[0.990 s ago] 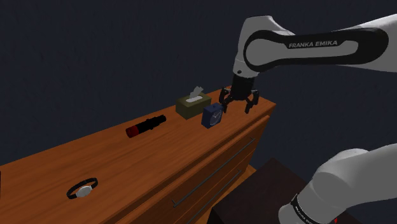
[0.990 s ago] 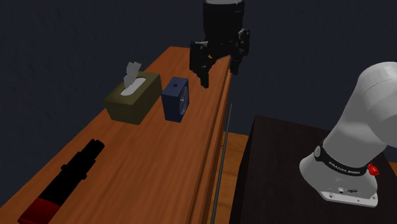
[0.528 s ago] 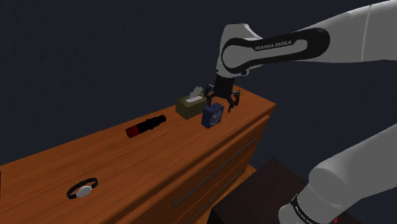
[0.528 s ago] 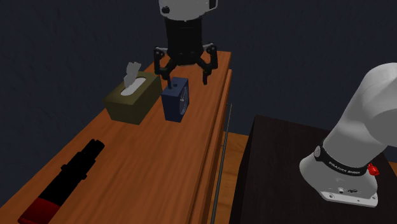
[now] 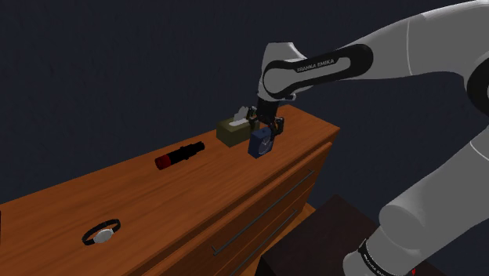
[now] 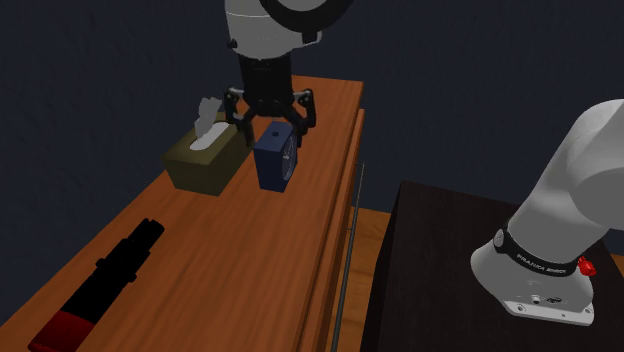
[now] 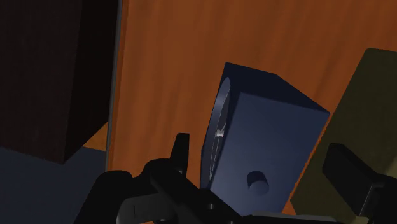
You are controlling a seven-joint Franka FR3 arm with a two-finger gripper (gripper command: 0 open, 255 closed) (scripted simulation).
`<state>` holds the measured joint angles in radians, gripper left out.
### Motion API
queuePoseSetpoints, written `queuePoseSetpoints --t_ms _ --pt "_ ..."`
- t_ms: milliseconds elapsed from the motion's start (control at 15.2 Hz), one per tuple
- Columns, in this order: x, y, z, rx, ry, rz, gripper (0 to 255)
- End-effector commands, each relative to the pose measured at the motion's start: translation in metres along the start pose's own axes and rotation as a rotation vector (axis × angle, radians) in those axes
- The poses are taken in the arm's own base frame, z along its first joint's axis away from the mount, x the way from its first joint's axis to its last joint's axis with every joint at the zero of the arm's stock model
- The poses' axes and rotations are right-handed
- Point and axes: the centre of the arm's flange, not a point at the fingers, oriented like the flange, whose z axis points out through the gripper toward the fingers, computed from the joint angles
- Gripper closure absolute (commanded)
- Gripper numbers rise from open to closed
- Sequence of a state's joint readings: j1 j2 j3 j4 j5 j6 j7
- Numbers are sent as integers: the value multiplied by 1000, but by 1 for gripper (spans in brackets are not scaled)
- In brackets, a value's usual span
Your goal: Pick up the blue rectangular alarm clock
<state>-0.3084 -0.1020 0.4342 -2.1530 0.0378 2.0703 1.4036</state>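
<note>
The blue rectangular alarm clock (image 5: 260,143) stands upright on the wooden dresser top (image 5: 149,196), close to its front edge, with the round dial facing that edge. My black gripper (image 5: 265,125) hangs directly over the clock, pointing down. It is open, with one finger on each side of the clock's top (image 6: 274,158), as the second exterior view's gripper (image 6: 270,128) shows. In the wrist view the clock (image 7: 267,146) sits between the spread fingers (image 7: 181,153); the finger on the dial side is close to it and the other stands clear. Nothing is held.
An olive tissue box (image 5: 237,128) stands right beside the clock (image 6: 208,152), on the side away from the dresser's front edge. A black flashlight with a red end (image 5: 179,155) and a wristwatch (image 5: 102,232) lie further along the top. My dark stand (image 6: 440,260) is beside the dresser.
The gripper has swung from near the dresser's end toward the shoulder view's left and come down over the clock. It stays open. The clock has not moved.
</note>
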Motion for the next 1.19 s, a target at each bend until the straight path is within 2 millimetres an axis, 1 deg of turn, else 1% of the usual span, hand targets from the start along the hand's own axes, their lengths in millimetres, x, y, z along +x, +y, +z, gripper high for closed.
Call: queuePoseSetpoints --t_ms 0,132,198,264,858,1122 --pt "0 0 10 1 0 2 0" --pt "0 0 18 1 0 2 0" --pt "0 0 18 1 0 2 0" --pt "0 -1 18 1 0 2 255" --pt "0 0 18 1 0 2 255" --pt "0 0 -3 1 0 2 255"
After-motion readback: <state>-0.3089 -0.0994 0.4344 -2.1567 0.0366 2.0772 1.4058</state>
